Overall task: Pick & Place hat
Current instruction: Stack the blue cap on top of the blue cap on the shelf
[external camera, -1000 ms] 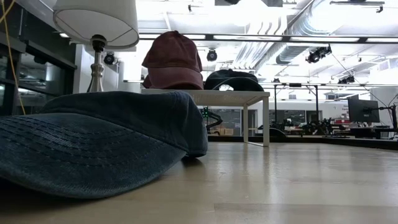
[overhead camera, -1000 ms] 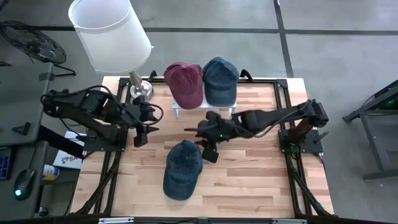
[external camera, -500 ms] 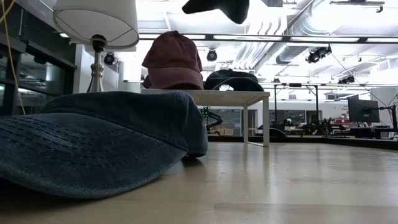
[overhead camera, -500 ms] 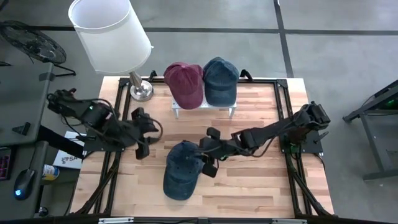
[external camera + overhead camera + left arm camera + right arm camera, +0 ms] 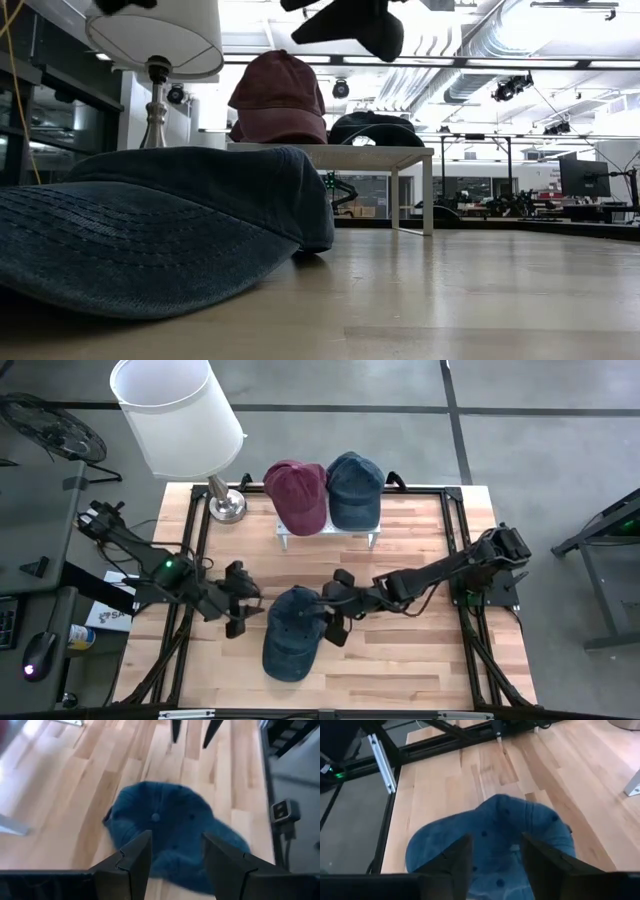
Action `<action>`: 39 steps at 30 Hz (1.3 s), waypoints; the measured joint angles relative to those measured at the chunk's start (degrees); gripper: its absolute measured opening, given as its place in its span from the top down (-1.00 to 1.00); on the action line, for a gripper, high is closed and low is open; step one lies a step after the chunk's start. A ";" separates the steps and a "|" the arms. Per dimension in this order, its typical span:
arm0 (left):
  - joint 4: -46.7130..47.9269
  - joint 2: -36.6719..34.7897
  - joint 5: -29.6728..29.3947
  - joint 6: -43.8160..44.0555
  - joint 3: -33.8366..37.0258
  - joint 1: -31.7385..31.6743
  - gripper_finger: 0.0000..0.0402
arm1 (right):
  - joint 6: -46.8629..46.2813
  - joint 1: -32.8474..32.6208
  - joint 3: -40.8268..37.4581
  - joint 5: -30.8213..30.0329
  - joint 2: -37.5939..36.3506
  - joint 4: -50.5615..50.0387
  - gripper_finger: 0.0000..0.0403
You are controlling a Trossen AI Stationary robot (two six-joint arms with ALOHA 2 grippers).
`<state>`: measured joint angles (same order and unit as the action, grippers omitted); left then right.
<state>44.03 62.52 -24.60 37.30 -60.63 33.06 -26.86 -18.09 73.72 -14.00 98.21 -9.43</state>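
Two of my grippers part open, left gripper (image 5: pixel 236 622) and right gripper (image 5: pixel 333 626) beside the blue hat (image 5: pixel 292 632) on the surface (image 5: pixel 400 660).

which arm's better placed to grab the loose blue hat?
Probably right. The right gripper is open at the blue hat's crown edge; the left gripper, also open, sits apart beside it.

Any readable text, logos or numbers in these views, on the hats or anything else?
No text can be read in any view.
Blue hat on the table: no visible logo or lettering.
Maroon hat and navy hat on the white stand: no readable marks.
Paper beside the table: has print, too small to read.
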 joint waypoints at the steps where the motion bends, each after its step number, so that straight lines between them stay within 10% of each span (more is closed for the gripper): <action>1: -2.70 -1.78 -0.03 0.00 2.55 0.00 0.17 | 0.18 0.52 0.31 0.30 0.00 -0.33 0.18; 18: -24.14 -34.61 -1.05 0.09 32.97 -0.02 0.17 | 0.04 5.84 15.71 6.86 10.48 -13.67 -0.08; 39: -21.22 -38.73 -0.24 -3.19 36.12 -0.02 0.17 | 1.85 5.48 37.08 8.61 30.68 -32.19 -0.08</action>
<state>22.81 23.79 -24.84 34.11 -24.51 33.04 -25.01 -12.61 110.80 -5.39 128.90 -41.61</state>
